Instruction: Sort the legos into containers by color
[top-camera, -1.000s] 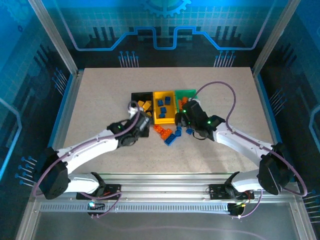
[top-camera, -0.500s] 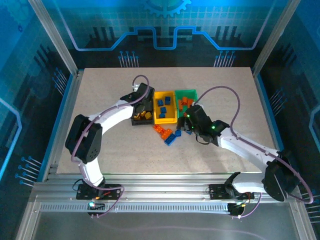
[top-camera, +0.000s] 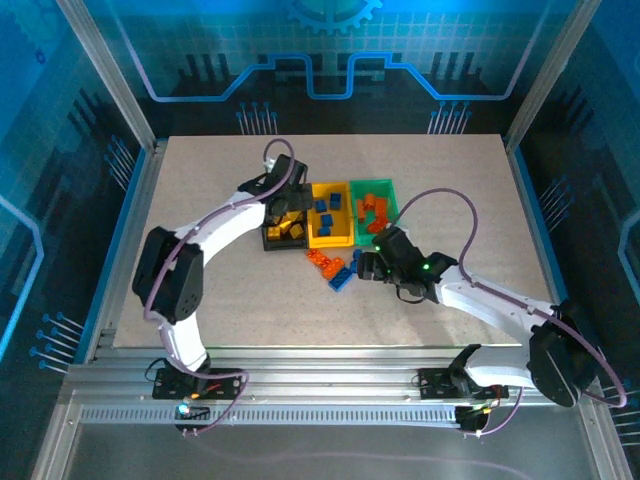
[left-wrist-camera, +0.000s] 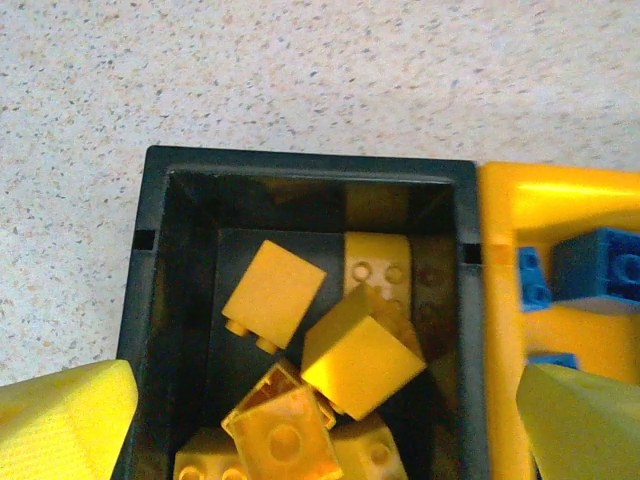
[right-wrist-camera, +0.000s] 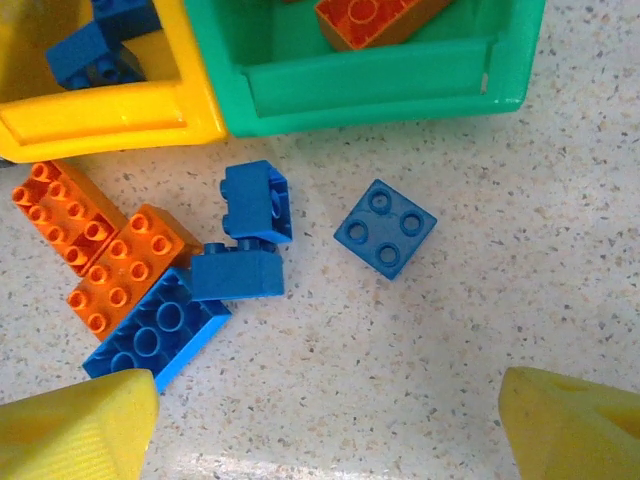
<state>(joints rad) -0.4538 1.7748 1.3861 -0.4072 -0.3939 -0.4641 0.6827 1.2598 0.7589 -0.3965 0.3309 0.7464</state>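
a: where is the left gripper (left-wrist-camera: 320, 425)?
b: i have it over the black bin (left-wrist-camera: 150, 300), fingers wide apart and nothing between them. the yellow bricks (left-wrist-camera: 360, 355) lie heaped in the bin below it, some with studs up and one on its side. yellow clearly collects there, so i take it that's why the arm hangs over it.
a: and the right?
b: the right gripper (right-wrist-camera: 320, 425) is spread and empty too, low over the table (right-wrist-camera: 450, 330), just in front of the green bin (right-wrist-camera: 380, 90). a square blue brick (right-wrist-camera: 385, 227) lies ahead of it, studs up and turned corner-on to my fingers. being square, it has no long axis. it sits apart from the others, so i'd judge it the easy pick.
a: what about the rest?
b: they're clustered to its left. a long blue brick (right-wrist-camera: 155, 335) lies upside down, its long axis running diagonally from low-left to high-right, and an orange brick (right-wrist-camera: 125, 265) lies alongside it. blue belongs in the yellow bin (right-wrist-camera: 100, 120), i reckon.
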